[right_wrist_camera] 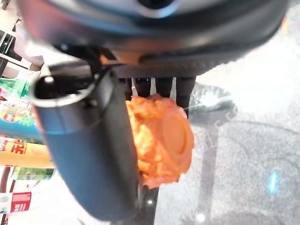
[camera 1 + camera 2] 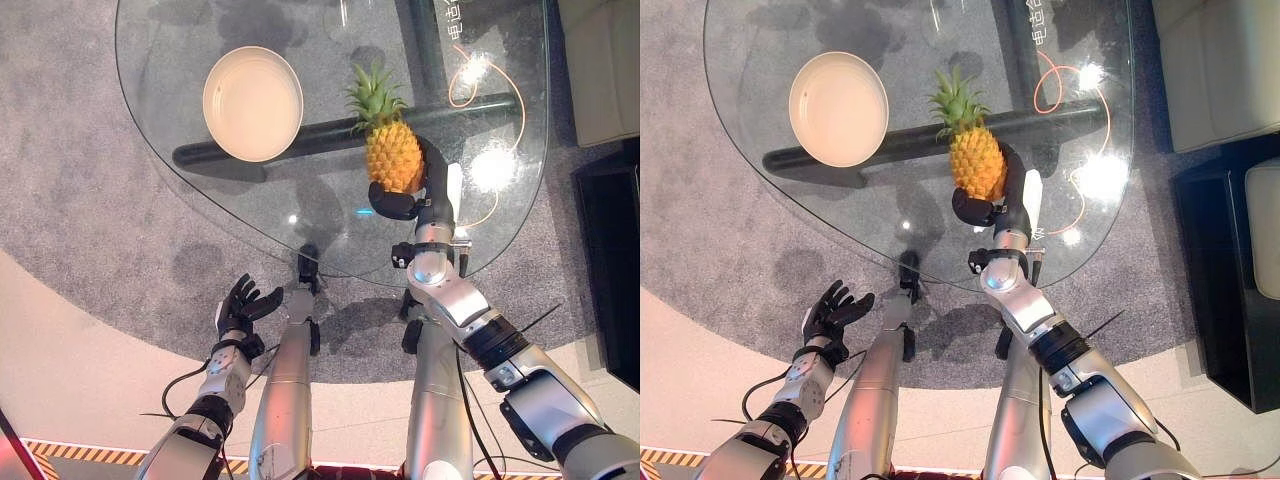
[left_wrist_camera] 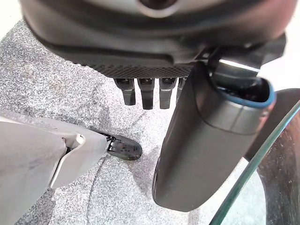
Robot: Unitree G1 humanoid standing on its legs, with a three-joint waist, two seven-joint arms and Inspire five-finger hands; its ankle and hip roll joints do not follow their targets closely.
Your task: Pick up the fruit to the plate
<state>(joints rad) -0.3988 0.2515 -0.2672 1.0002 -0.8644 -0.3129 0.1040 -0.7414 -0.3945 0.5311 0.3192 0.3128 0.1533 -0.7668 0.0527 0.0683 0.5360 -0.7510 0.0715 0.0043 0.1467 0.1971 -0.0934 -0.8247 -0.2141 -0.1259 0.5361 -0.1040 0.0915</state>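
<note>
Left hand (image 2: pixel 240 305): nearest, off the bench, fingers spread, idle above carpet.
Right hand (image 2: pixel 410 200): curled round the pineapple (image 2: pixel 392 152), held on its side above the glass bench (image 2: pixel 160 110).
Plate (image 2: pixel 253 103): farther left, well apart, empty.
Risk: top-heavy fruit may tilt or slip in transit.
Unclear: grip on the fruit's far side; whether its base clears the glass.

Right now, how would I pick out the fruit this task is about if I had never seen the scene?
Find the round glass table over the grey carpet. Near its edge closest to the robot, the right hand is curled round a pineapple, to the right of the empty cream plate. It is the only fruit there: orange, bumpy body with a green leafy crown.
</note>
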